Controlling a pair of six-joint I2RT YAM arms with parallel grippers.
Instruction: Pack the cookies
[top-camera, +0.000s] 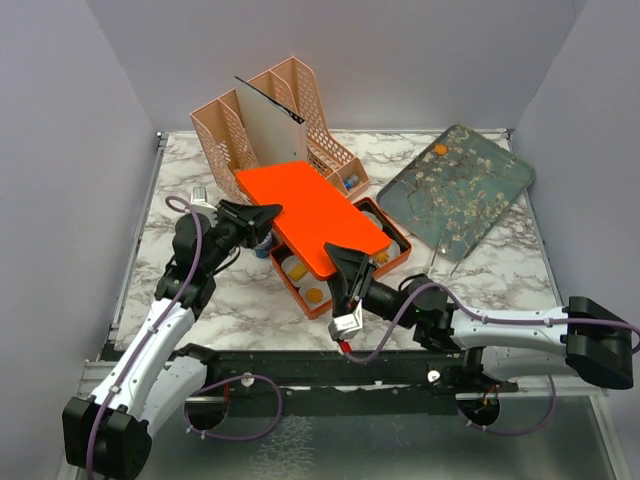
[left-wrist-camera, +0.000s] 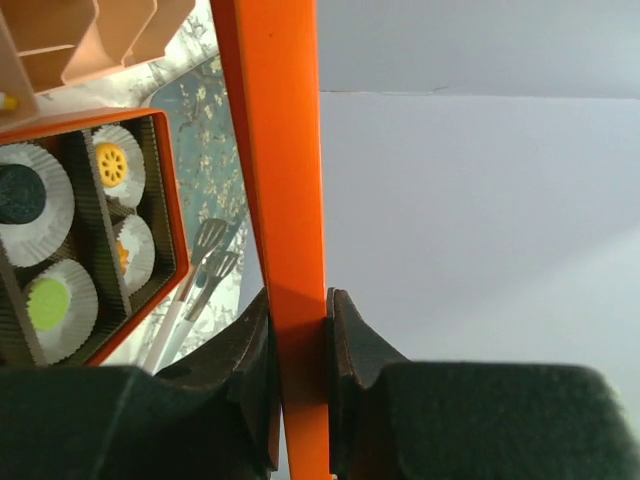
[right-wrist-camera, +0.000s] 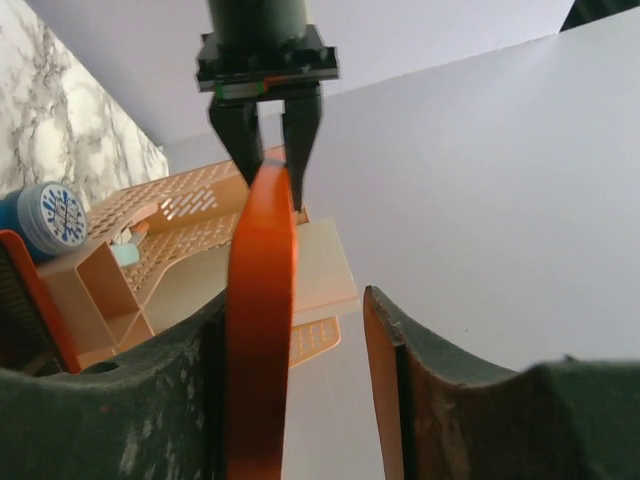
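Note:
The cookies lie in white paper cups inside the orange box (top-camera: 398, 262): a black one (left-wrist-camera: 20, 195), a green one (left-wrist-camera: 50, 303) and an orange one (left-wrist-camera: 111, 165), with more orange ones (top-camera: 313, 294) at the box's near end. One orange cookie (top-camera: 440, 150) sits on the floral tray. An orange lid (top-camera: 310, 212) hangs tilted over the box. My left gripper (left-wrist-camera: 300, 320) is shut on the lid's left edge (left-wrist-camera: 285, 200). My right gripper (right-wrist-camera: 293, 300) stands open at the lid's near right corner; the lid's edge (right-wrist-camera: 262, 330) rests against one finger, with a gap to the other.
A peach file organizer (top-camera: 270, 120) stands at the back. The floral tray (top-camera: 470, 195) lies at the back right. White-handled tongs (left-wrist-camera: 205, 270) lie beside the box. A round blue-and-white tin (right-wrist-camera: 50, 215) sits near the box's left side.

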